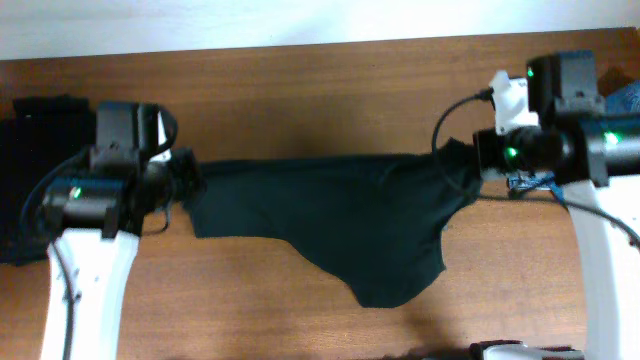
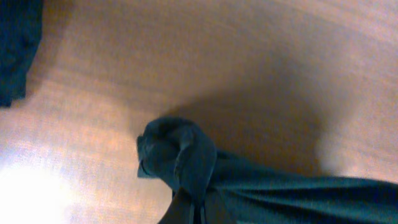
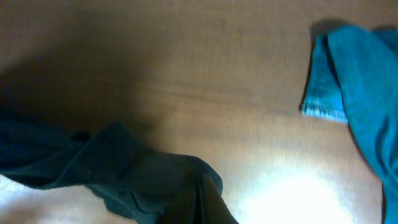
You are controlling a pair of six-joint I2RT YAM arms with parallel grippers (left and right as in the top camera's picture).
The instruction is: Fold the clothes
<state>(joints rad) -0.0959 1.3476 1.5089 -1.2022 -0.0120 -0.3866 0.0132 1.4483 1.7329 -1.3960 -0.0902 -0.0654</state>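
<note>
Stretching garment (image 1: 330, 215): left gripper (image 1: 190, 181), right gripper (image 1: 466, 155).

garment (image 1: 330, 215) soft matt dark cloth; table (image 1: 300, 80) smooth wood, slight sheen; blue cloth (image 3: 360, 81) woven.

Two black garments were at the one wooden table (image 1: 320, 90): a stretched garment (image 1: 330, 215) held up above the middle and a folded garment (image 1: 40, 140) lying at the left edge. One blue cloth (image 3: 360, 81) lay at the right edge. There were two grippers: left gripper (image 1: 192, 180) and right gripper (image 1: 465, 152).
</note>
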